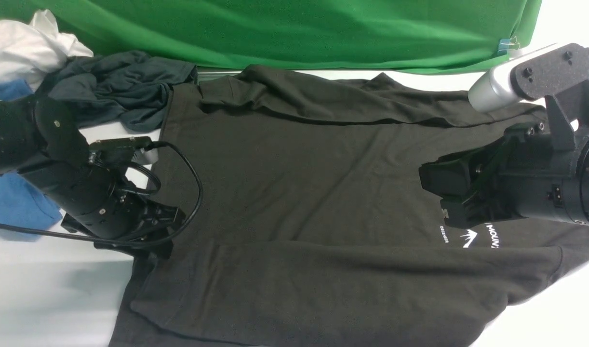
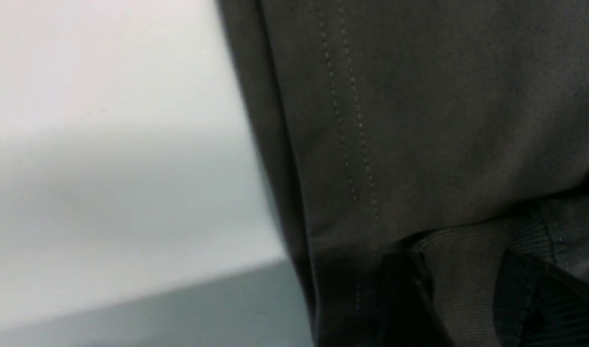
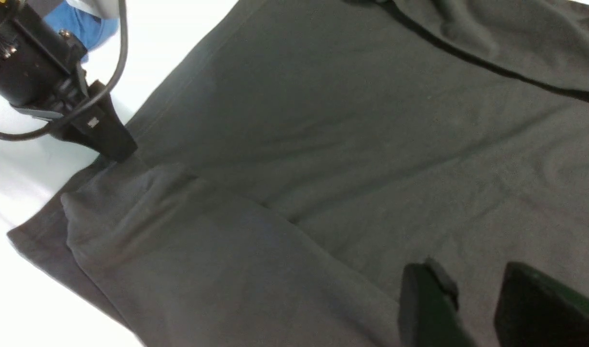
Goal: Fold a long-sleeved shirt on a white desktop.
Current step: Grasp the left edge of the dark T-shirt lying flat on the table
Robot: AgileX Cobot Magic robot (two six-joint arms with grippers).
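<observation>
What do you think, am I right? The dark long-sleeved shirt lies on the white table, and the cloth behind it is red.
Not quite: the front view shows the cloth backdrop is green, not red. The dark long-sleeved shirt does lie on the white table.

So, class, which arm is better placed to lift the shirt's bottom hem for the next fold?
Probably left. The left gripper sits at the shirt's hem, by the sleeve cuff; the right gripper hovers over the chest print, far from it.
</observation>
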